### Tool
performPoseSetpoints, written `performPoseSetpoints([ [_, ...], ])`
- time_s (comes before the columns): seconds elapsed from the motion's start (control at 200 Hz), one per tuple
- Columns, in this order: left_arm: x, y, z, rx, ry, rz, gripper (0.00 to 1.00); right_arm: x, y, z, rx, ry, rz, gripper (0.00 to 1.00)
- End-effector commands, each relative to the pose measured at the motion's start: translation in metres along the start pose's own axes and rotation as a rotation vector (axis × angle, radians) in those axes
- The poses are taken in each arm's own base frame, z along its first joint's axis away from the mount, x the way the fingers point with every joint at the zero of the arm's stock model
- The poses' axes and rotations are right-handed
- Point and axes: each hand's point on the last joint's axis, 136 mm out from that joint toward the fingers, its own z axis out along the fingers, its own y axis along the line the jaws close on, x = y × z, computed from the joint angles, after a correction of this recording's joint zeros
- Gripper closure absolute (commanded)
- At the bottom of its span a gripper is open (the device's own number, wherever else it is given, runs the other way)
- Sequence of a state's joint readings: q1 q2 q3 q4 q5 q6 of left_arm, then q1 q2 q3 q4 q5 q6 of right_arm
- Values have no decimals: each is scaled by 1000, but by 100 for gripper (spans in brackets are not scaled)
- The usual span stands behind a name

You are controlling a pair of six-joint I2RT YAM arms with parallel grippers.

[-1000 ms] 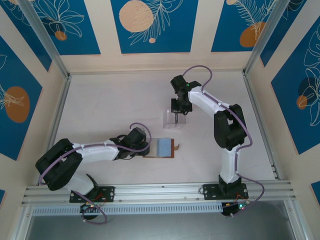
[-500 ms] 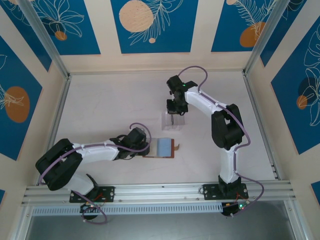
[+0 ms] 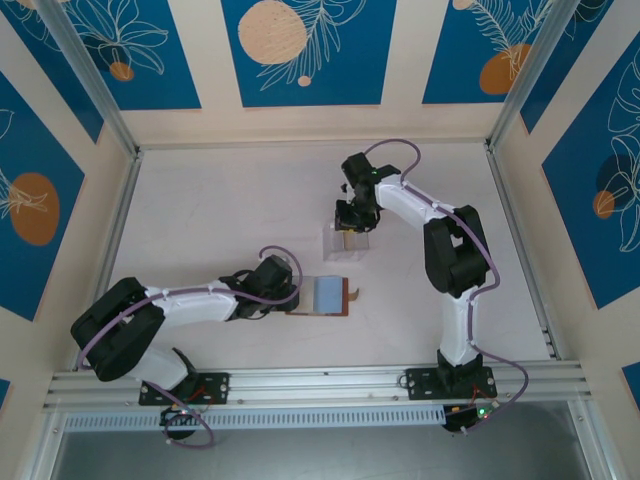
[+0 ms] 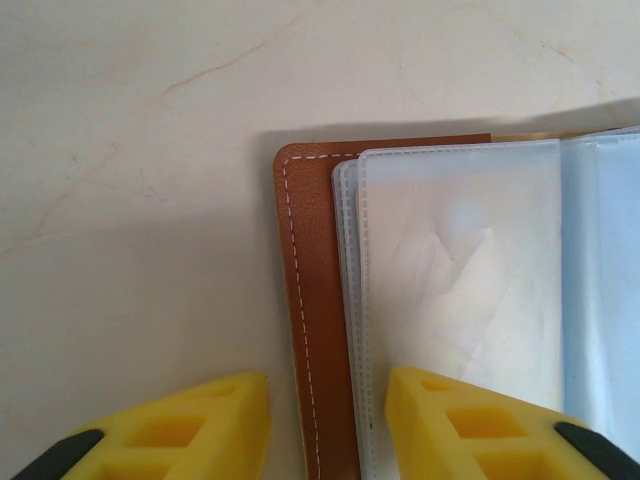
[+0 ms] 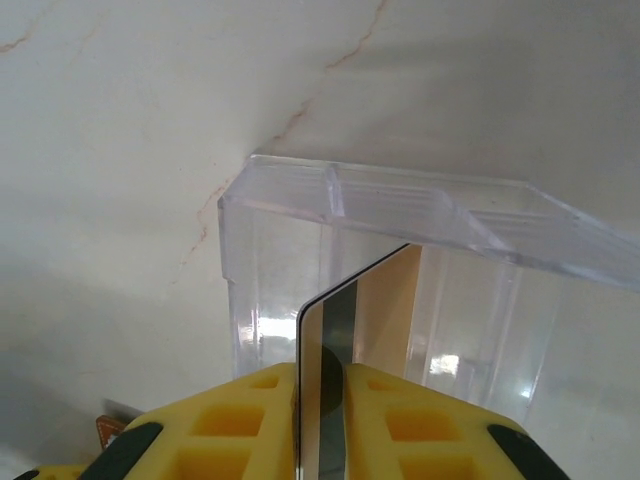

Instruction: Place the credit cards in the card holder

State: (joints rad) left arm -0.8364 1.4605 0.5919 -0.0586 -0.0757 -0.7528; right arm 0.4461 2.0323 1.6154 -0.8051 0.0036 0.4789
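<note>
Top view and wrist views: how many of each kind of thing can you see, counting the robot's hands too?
Robot hands: 2 (left hand, right hand)
Credit card: 1
Brown card holder: 1
Clear plastic stand: 1
Total: 5

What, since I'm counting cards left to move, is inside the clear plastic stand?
One tan, dark-striped card stands on edge inside the clear stand, between the fingers of the right gripper. Those fingers cover the stand's lower part, so further cards cannot be seen.
</note>
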Motion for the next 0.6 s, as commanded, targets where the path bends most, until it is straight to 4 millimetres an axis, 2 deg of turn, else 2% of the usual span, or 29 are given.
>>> performPoseSetpoints([
  [0.0, 32, 19, 15, -53, 96, 8, 63, 8, 6, 0, -66, 36, 24, 79],
  [0.595, 31, 16, 16, -49, 100, 11, 63, 9, 12, -15, -186, 25, 24, 71],
])
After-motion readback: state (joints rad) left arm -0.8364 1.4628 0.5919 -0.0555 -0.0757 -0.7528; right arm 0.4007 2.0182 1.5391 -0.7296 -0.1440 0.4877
